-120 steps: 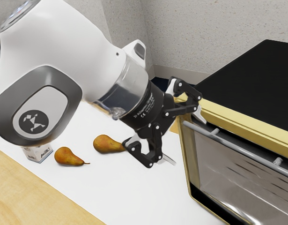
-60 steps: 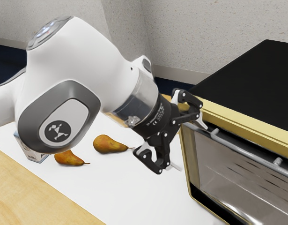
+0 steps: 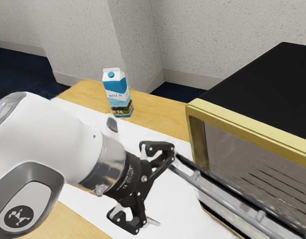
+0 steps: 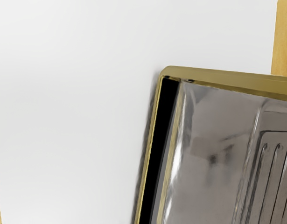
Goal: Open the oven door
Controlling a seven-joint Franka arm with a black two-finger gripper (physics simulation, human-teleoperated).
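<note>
Stretching from the far finger [image 3: 165, 147] of your gripper [image 3: 166, 191] toward the exterior view's near right, the handle [image 3: 220, 198] follows the part-open oven door [image 3: 232, 190]. Your jaws stand wide, gripping nothing.

There is one oven [image 3: 272, 79], one door [image 3: 227, 186], one milk carton [image 3: 118, 94], one table [image 3: 157, 107], one arm [image 3: 53, 134] and one hand [image 3: 165, 192].

Saw black on top of the oven [image 3: 262, 79], with dull gold along the frame [image 3: 242, 128] and brownish grey within, striped with dark lines. Noted plain grey on the handle [image 3: 217, 199], blue and white on the carton [image 3: 118, 92], darker in a band low down. Found pale grey speckles on the wall [image 3: 192, 30], deep blue on the floor [image 3: 23, 69], tan wood grain on the counter [image 3: 153, 110], flat white on the sheet [image 3: 177, 219].
</note>
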